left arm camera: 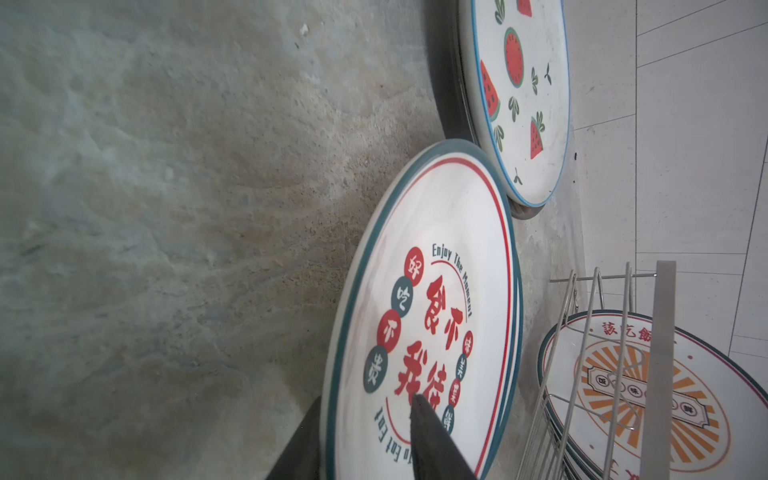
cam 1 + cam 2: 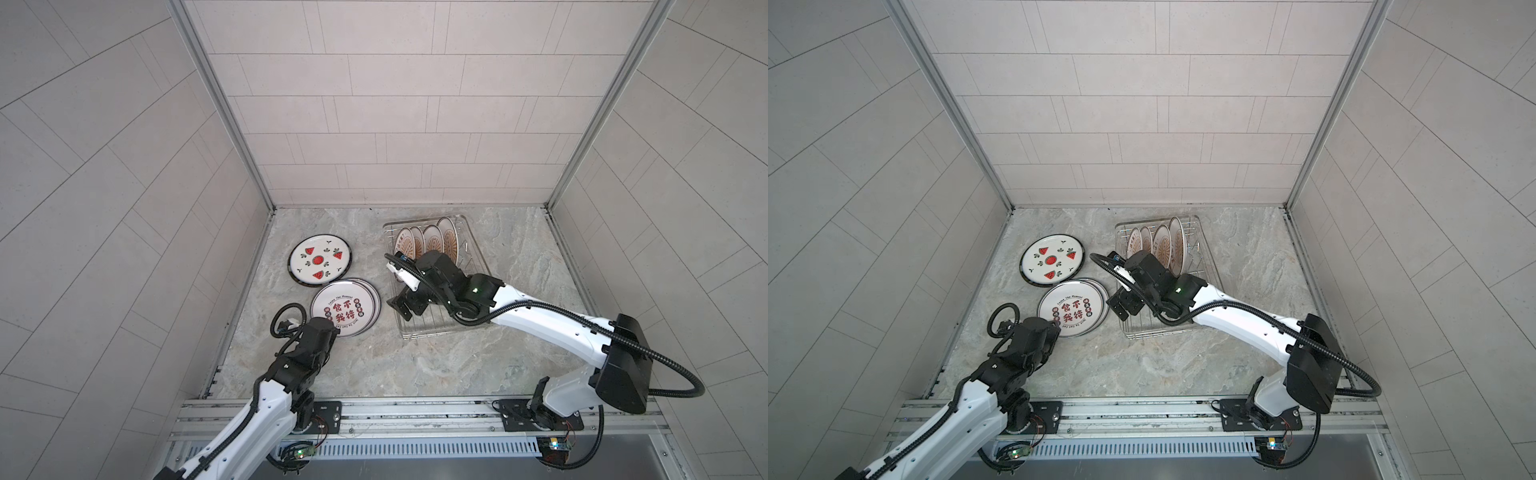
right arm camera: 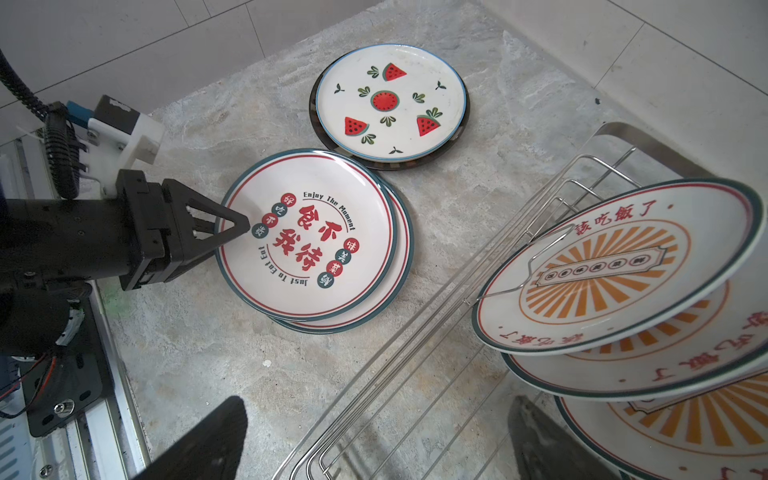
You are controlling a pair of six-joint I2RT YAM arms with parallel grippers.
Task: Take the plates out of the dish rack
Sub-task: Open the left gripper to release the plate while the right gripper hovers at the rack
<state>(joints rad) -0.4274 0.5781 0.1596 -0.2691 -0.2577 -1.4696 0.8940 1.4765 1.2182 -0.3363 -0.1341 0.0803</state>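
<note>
The left arm [image 2: 266, 399] is stretched low over the table [image 2: 415, 365]. The left gripper [image 3: 239, 226] is parted about the rim of the top plate [image 3: 307, 237] of a flat pile [image 3: 401, 249]; contact cannot be judged. The right arm [image 2: 540, 320] is bent over the rack [image 2: 432, 324], and the right gripper [image 3: 376, 401] is spread wide above bare wires with nothing held. At least four plates [image 2: 432, 241] are stood at the rack's far end, partly hidden by the wrist. What lies under the watermelon plate [image 3: 388, 102] is mostly covered.
</note>
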